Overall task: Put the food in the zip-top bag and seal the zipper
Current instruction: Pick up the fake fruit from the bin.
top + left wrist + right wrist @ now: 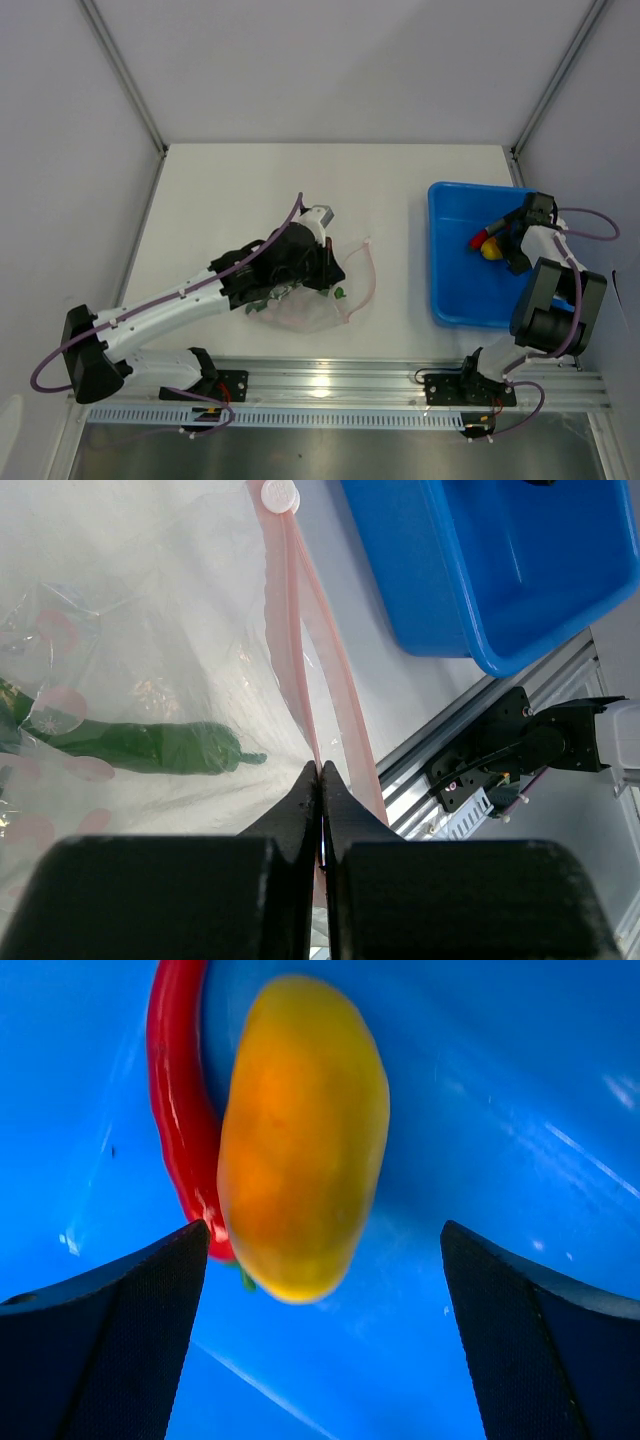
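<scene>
Food for my right fingers (110, 1350) lay dead ahead in the bin (520, 1100): a glossy yellow piece (300, 1140) with the red chili (178, 1110) touching its left side. Both ran lengthwise away from those wide, empty fingers. My left fingers (300, 810) were pinched on the zipper (300, 630), with a green piece (150, 745) inside the bag (130, 610) on the surface (250, 190).

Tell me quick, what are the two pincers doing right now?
Left pincer: closed, pinching the bag at its pink strip.
Right pincer: open, holding nothing, at the yellow vegetable in the blue bin.
</scene>
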{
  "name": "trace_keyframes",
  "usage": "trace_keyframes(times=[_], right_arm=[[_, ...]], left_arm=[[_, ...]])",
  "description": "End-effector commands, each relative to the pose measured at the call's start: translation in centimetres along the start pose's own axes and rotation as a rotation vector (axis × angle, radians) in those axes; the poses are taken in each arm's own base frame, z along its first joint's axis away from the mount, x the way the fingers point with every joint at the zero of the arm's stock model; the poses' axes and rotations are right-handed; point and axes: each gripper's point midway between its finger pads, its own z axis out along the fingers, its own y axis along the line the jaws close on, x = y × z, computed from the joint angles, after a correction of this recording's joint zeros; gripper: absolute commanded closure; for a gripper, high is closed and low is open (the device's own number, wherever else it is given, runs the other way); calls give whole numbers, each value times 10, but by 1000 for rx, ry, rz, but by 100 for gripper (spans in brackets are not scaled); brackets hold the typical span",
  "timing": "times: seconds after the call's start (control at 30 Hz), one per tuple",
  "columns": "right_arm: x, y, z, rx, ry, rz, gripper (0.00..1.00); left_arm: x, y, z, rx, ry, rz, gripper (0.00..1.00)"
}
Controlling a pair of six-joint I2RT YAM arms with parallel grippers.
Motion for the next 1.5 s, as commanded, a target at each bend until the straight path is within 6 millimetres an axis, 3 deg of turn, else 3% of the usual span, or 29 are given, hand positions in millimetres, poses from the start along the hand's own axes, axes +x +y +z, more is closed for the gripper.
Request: trace_keyframes(times=[0.0, 0.23, 0.37, 0.47, 0.7, 0.77, 0.9, 1.03, 1.1, 1.17, 1.3, 1.47], right_arm=[[-32, 13, 6, -5, -118, 48, 2], [-23, 10, 27, 39, -90, 53, 7], [-13, 9, 34, 42, -74, 47, 20], [-12, 15, 24, 11, -91, 34, 28], [-20, 49, -36, -88, -180, -90, 49], [-15, 64, -63, -149, -192, -141, 58], [9, 100, -122, -328, -196, -267, 60], [55, 129, -180, -567, -85, -401, 59], [91, 140, -211, -729, 37, -500, 57], [127, 138, -239, -848, 163, -582, 55], [174, 117, -269, -974, 345, -668, 55], [212, 97, -304, -1142, 547, -681, 57]], left_arm=[[-14, -8, -10, 39, -63, 27, 99], [-13, -3, -5, 25, -55, 24, 99], [-13, -2, -4, 16, -46, 30, 99], [-15, -1, -4, 10, -48, 32, 99], [-16, -4, -1, 10, -37, 30, 99], [-16, -3, -1, 8, -37, 30, 99], [-19, -4, -1, 5, -36, 22, 99], [-20, -4, -2, 4, -34, 18, 99], [-20, -3, -1, 0, -32, 18, 99], [-21, -4, 1, -1, -28, 16, 99], [-23, -7, 3, -1, -22, 12, 99], [-22, -8, 5, -1, -12, 3, 99]])
